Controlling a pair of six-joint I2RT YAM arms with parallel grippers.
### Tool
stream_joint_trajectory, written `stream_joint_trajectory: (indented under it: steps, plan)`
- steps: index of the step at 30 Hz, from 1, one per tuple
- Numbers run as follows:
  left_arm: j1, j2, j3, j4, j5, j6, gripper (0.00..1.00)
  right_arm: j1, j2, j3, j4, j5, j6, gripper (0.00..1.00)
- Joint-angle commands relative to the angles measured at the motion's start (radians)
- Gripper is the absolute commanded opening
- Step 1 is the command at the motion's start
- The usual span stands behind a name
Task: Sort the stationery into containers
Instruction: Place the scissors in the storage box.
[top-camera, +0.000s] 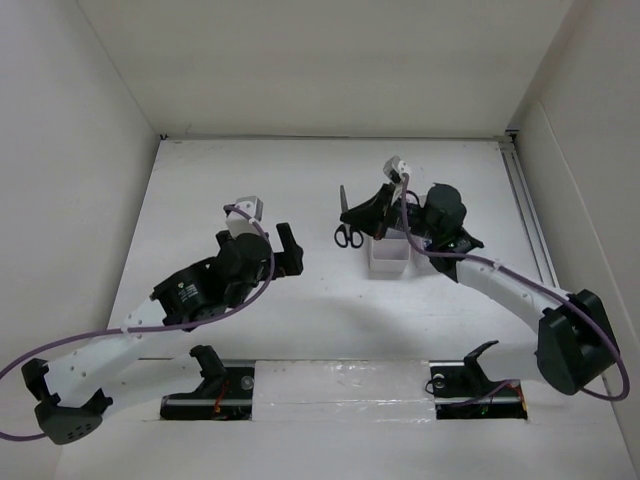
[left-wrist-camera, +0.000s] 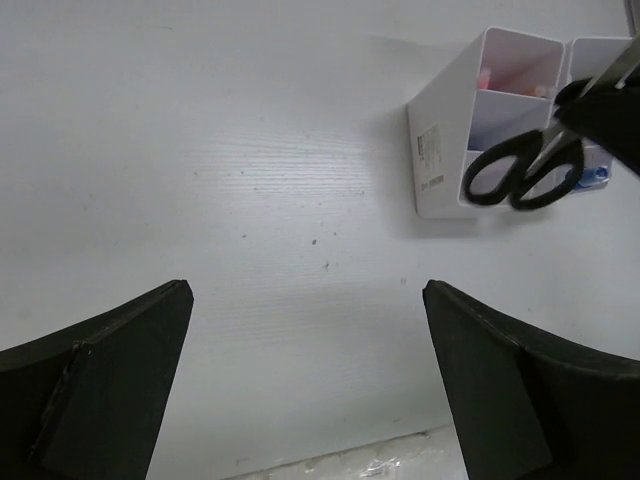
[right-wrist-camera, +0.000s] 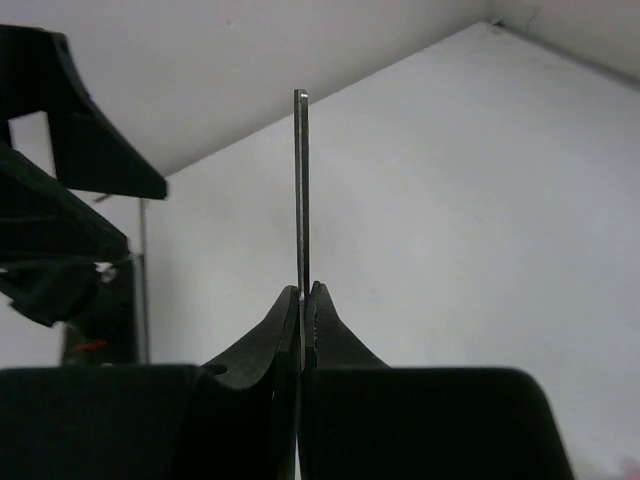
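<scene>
Black-handled scissors (top-camera: 347, 228) hang left of a white divided container (top-camera: 388, 258), blades pinched in my shut right gripper (top-camera: 352, 213). In the right wrist view the thin blade (right-wrist-camera: 301, 180) sticks up edge-on from the closed right gripper (right-wrist-camera: 307, 290). The left wrist view shows the scissors' handle loops (left-wrist-camera: 520, 175) in front of the container (left-wrist-camera: 440, 140), with a second container (left-wrist-camera: 600, 55) right beside it. Something pink (left-wrist-camera: 486, 78) lies in a far compartment and something blue (left-wrist-camera: 597, 177) in the other box. My left gripper (top-camera: 291, 250) (left-wrist-camera: 305, 290) is open and empty above bare table.
White walls close in the table on the left, back and right, with a rail (top-camera: 527, 210) along the right side. The left arm (right-wrist-camera: 60, 210) shows at the left of the right wrist view. A taped strip (top-camera: 340, 385) runs between the arm bases.
</scene>
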Motion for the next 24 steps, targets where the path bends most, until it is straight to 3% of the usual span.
stream_joint_trajectory:
  steps: [1, 5, 9, 15, 24]
  plan:
    - [0.002, -0.013, 0.043, -0.116, -0.048, -0.001, 1.00, -0.095, -0.030, 0.000, 0.019, -0.110, -0.243, 0.00]
    - [0.002, -0.036, 0.032, -0.079, -0.015, 0.036, 1.00, -0.269, -0.009, 0.010, -0.090, -0.205, -0.315, 0.00]
    - [0.002, -0.045, 0.010, -0.050, -0.014, 0.057, 1.00, -0.359, 0.010, -0.009, -0.099, -0.335, -0.324, 0.00]
    - [0.002, -0.055, -0.017, -0.001, 0.009, 0.106, 1.00, -0.379, 0.010, 0.002, -0.186, -0.372, -0.376, 0.00]
    - [0.002, -0.091, -0.026, 0.031, 0.070, 0.137, 1.00, -0.370, 0.037, -0.033, -0.237, -0.300, -0.421, 0.00]
